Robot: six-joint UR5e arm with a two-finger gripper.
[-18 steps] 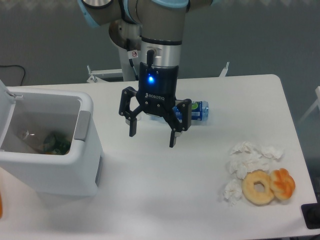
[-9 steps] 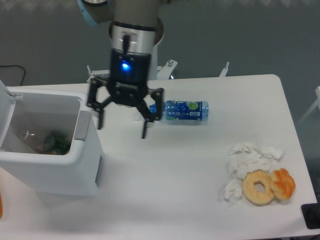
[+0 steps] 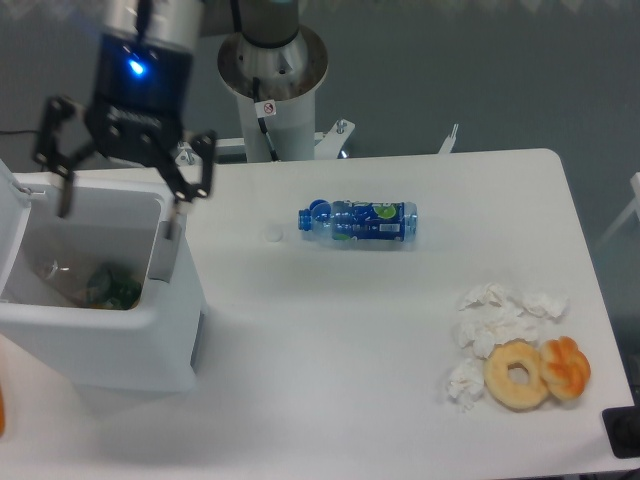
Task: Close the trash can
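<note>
1. The trash can [image 3: 110, 330] stands at the tabletop's left edge, toward the front, with its lid [image 3: 10, 215] swung up on the far left and mostly cut off by the picture's border.
2. Inside the open bin, dark green and pale scraps lie at the bottom; what they are cannot be made out.
3. The grey latch tab [image 3: 165, 250] shows on the bin's right rim.
4. The gripper [image 3: 118, 210] hangs over the bin's back rim with its two fingers spread wide apart and nothing between them; whether the right fingertip touches the rim cannot be told.
5. The arm above the gripper is cut off by the top border, and motion blur softens it.
6. A blue-labelled water bottle [image 3: 357, 221] lies on its side near the middle of the tabletop, toward the back edge, with a small white cap [image 3: 272, 236] just beside it on the left.
7. Crumpled tissues [image 3: 495, 320], a doughnut [image 3: 517, 374] and an orange pastry [image 3: 566, 366] sit by the front right corner.
8. An orange sliver at the lower left border is too cropped to identify.
9. Compared with half a second ago, the gripper has travelled left from beside the bottle to above the bin; the bottle, now fully uncovered, and the food have not moved.
</note>
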